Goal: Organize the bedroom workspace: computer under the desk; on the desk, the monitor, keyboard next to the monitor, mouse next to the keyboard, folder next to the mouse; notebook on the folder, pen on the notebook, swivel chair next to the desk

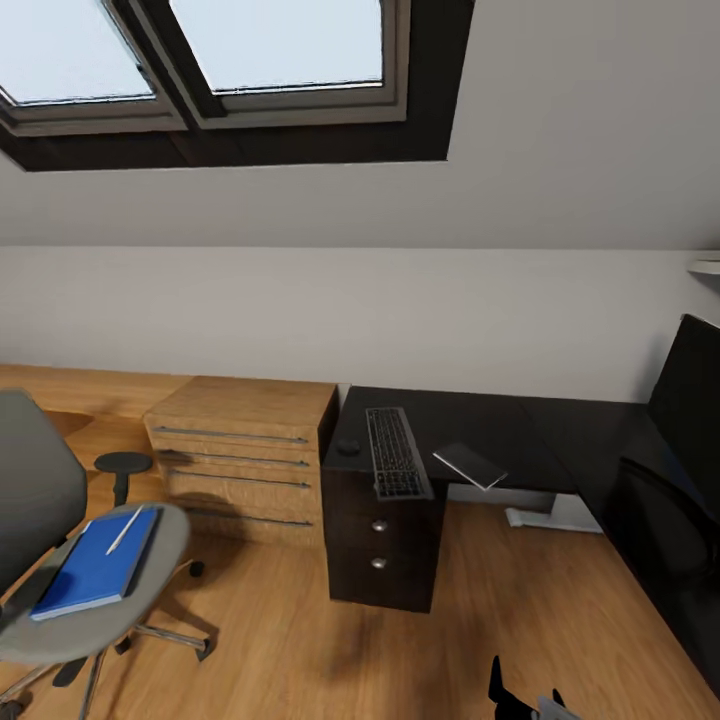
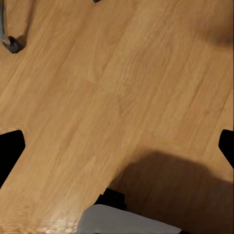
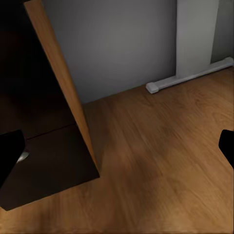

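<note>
The folder (image 1: 95, 565) lies on the swivel chair (image 1: 40, 520) with the pen (image 1: 124, 530) atop; the keyboard (image 1: 396, 452) sits on the tabletop (image 1: 520, 425). Both jaws seem spread, empty. Next: reach the folder.

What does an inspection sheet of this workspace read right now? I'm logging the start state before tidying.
Surface: desk glossy black, L-shaped, on a dark drawer unit.
Job's things: keyboard, mouse and notebook on desk; notebook overhangs the edge. Folder with pen on top lies on swivel chair. Monitor at desk's right end.
Clutter: nothing seen.
Grippers: left gripper and right gripper open, empty, over wood floor.
Cables: nothing seen.
Surroundings: wood cabinet, skylight.
</note>
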`<state>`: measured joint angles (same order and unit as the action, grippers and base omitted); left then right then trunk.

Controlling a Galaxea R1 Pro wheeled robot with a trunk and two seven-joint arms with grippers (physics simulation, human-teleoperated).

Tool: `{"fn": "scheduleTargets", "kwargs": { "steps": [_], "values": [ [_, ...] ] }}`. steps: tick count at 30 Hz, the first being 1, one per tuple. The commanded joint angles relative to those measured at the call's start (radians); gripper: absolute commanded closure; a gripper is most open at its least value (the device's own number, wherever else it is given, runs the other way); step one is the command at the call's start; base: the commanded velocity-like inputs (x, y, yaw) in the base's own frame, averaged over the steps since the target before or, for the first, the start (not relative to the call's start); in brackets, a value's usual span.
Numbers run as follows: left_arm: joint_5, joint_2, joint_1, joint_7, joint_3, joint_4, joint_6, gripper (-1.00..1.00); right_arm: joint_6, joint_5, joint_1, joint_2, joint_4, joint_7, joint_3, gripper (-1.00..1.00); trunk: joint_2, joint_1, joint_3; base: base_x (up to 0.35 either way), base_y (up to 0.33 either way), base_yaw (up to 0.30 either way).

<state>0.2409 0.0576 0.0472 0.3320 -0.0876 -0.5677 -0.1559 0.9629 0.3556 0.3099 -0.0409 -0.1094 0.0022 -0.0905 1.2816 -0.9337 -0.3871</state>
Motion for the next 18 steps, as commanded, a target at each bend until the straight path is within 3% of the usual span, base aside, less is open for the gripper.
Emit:
{"fn": "scheduleTargets", "kwargs": {
  "steps": [1,18],
  "values": [
    [0.01,0.0,0.0,0.006,-0.007,0.0,-0.003,-1.0,0.002,-0.006,0.001,0.0,0.0,0.0,-0.008,-1.0,-0.007,0.005,0.001,-0.339,-0.069,0.207],
    [0.009,0.002,0.0,0.003,-0.007,0.007,0.001,-1.0,0.0,-0.005,0.001,0.003,0.0,-0.001,-0.008,-1.0,-0.126,0.07,0.036,-0.33,-0.096,0.113]
  ]
}}
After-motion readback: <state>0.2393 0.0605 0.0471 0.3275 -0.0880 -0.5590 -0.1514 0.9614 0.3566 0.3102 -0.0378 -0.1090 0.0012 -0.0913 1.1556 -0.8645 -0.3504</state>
